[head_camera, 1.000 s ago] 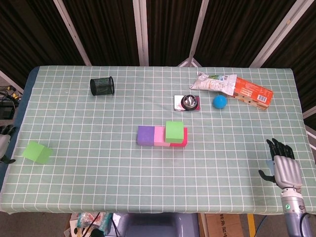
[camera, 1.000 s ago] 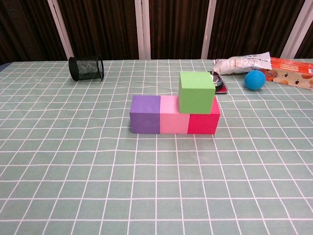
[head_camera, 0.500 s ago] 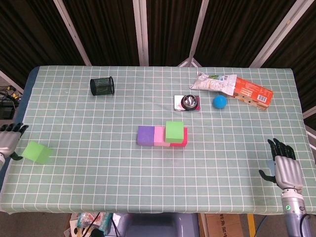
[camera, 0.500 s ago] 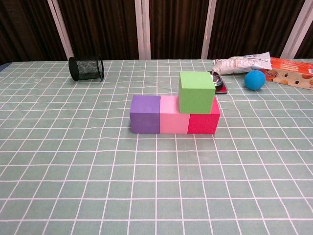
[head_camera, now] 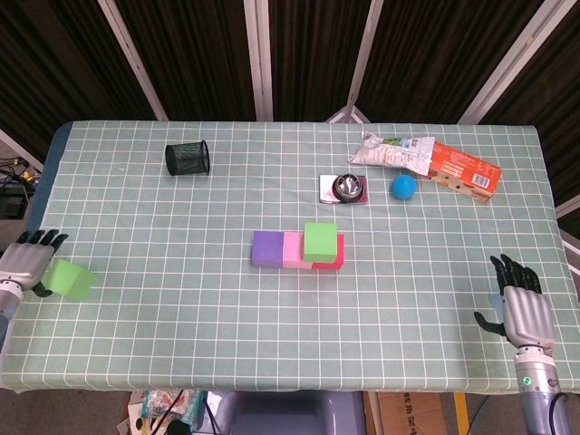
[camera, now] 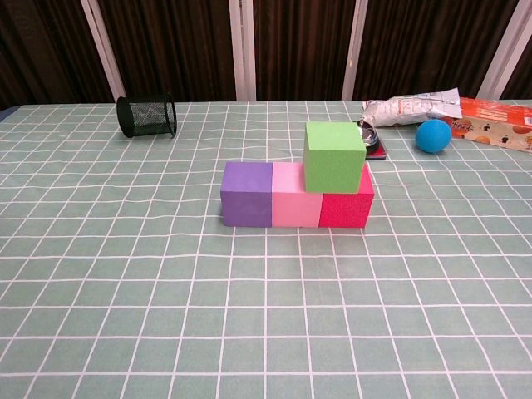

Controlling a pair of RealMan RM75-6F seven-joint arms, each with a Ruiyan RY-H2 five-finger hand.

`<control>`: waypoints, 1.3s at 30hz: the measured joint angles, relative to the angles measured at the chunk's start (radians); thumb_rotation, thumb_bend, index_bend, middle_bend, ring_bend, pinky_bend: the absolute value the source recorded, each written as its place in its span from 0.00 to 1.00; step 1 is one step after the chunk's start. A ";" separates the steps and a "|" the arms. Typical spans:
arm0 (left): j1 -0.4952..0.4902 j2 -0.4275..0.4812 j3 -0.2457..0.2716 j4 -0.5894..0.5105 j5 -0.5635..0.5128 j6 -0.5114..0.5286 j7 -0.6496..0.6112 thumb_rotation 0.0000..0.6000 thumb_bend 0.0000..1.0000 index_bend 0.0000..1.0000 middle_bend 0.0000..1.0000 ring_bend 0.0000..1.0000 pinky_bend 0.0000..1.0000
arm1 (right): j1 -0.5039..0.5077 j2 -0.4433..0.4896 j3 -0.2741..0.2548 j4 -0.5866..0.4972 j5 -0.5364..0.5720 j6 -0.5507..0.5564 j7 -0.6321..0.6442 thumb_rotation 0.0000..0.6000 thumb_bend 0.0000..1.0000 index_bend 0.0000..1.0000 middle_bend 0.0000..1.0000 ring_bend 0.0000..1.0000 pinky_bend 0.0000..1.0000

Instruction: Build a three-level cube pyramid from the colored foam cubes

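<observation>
A row of three cubes lies mid-table: purple cube, pink cube and red cube. A green cube sits on top, over the pink-red joint. A loose light-green cube lies near the table's left edge. My left hand is right beside it, fingers apart, touching or nearly touching its left side. Near the front right corner my right hand rests open and holds nothing. Neither hand appears in the chest view.
A black mesh cup lies on its side at the back left. At the back right are a small metal object, a blue ball, a white bag and an orange packet.
My left hand has come in from the left edge toward the light-green cube and now reaches its side. The right hand and the cubes have stayed put.
</observation>
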 measured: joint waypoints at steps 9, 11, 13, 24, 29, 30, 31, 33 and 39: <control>-0.005 -0.026 -0.013 0.006 0.006 0.017 -0.021 1.00 0.01 0.00 0.01 0.00 0.00 | -0.005 0.000 0.008 -0.003 0.001 -0.006 0.004 1.00 0.25 0.00 0.00 0.00 0.02; -0.009 -0.033 -0.017 0.003 0.008 0.021 -0.020 1.00 0.01 0.00 0.02 0.00 0.00 | -0.007 0.000 0.010 -0.004 0.001 -0.006 0.005 1.00 0.25 0.00 0.00 0.00 0.02; -0.013 -0.037 -0.021 -0.001 0.008 0.024 -0.022 1.00 0.01 0.00 0.02 0.00 0.00 | -0.008 0.000 0.012 -0.005 0.002 -0.007 0.005 1.00 0.25 0.00 0.00 0.00 0.02; -0.021 -0.051 -0.025 -0.015 0.026 0.021 -0.051 1.00 0.03 0.00 0.24 0.00 0.00 | -0.013 0.001 0.019 -0.008 0.004 -0.014 0.005 1.00 0.25 0.00 0.00 0.00 0.02; -0.017 -0.062 -0.022 -0.005 0.029 0.025 -0.061 1.00 0.06 0.00 0.27 0.00 0.00 | -0.014 0.002 0.020 -0.007 0.003 -0.018 0.004 1.00 0.25 0.00 0.00 0.00 0.02; -0.016 -0.066 -0.022 -0.002 0.030 0.028 -0.062 1.00 0.09 0.00 0.28 0.00 0.00 | -0.014 0.002 0.020 -0.007 0.003 -0.019 0.004 1.00 0.25 0.00 0.00 0.00 0.02; -0.016 -0.069 -0.022 -0.001 0.034 0.032 -0.064 1.00 0.11 0.00 0.29 0.00 0.00 | -0.014 0.001 0.020 -0.008 0.003 -0.020 0.004 1.00 0.25 0.00 0.00 0.00 0.02; -0.015 -0.073 -0.023 -0.001 0.041 0.039 -0.070 1.00 0.19 0.00 0.32 0.00 0.00 | -0.015 0.001 0.021 -0.008 0.004 -0.022 0.003 1.00 0.25 0.00 0.00 0.00 0.02; -0.009 -0.076 -0.025 -0.015 0.072 0.060 -0.100 1.00 0.33 0.00 0.40 0.04 0.01 | -0.016 0.001 0.024 -0.009 0.008 -0.026 0.001 1.00 0.25 0.00 0.00 0.00 0.02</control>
